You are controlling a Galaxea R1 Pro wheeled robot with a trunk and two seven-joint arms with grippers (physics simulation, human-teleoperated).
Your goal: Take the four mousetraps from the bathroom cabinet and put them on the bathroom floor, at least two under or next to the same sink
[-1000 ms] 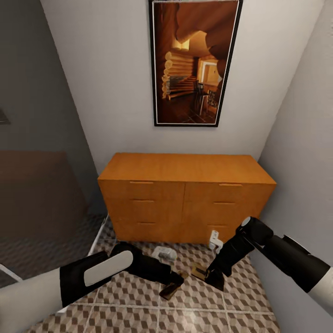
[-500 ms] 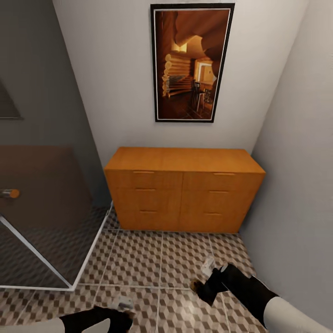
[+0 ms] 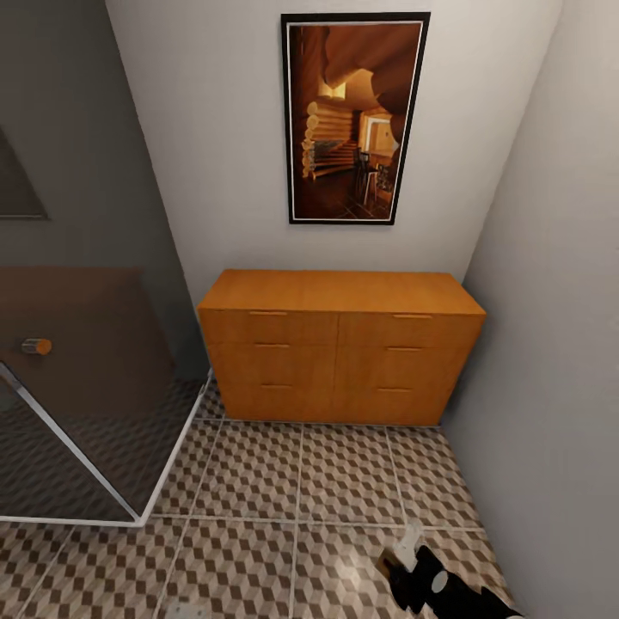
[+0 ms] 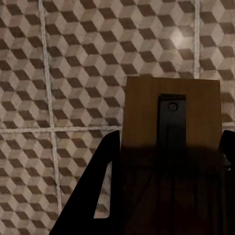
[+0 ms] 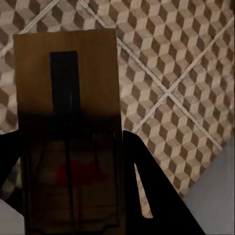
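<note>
The orange-brown cabinet (image 3: 340, 344) stands against the far wall with all its drawer fronts shut. In front of it spreads the cube-patterned bathroom floor (image 3: 284, 481). My left gripper (image 4: 171, 147) is shut on a tan mousetrap (image 4: 171, 112), held flat above the tiles (image 4: 73, 73). Another mousetrap (image 5: 68, 93) sits in my right gripper (image 5: 68, 142), which is shut on it. In the head view that right gripper (image 3: 404, 569) hangs low over the floor at the bottom right, the trap (image 3: 391, 563) poking out of it. The sink is out of view.
A glass shower screen (image 3: 77, 430) with a white frame and a dark floor behind it closes off the left. A grey wall (image 3: 550, 344) runs close along the right. A framed picture (image 3: 354, 116) hangs above the cabinet.
The head view has pulled back from the cabinet, which now looks smaller and farther. Both arms have slid toward the picture's bottom edge. Each gripper still holds its mousetrap.
</note>
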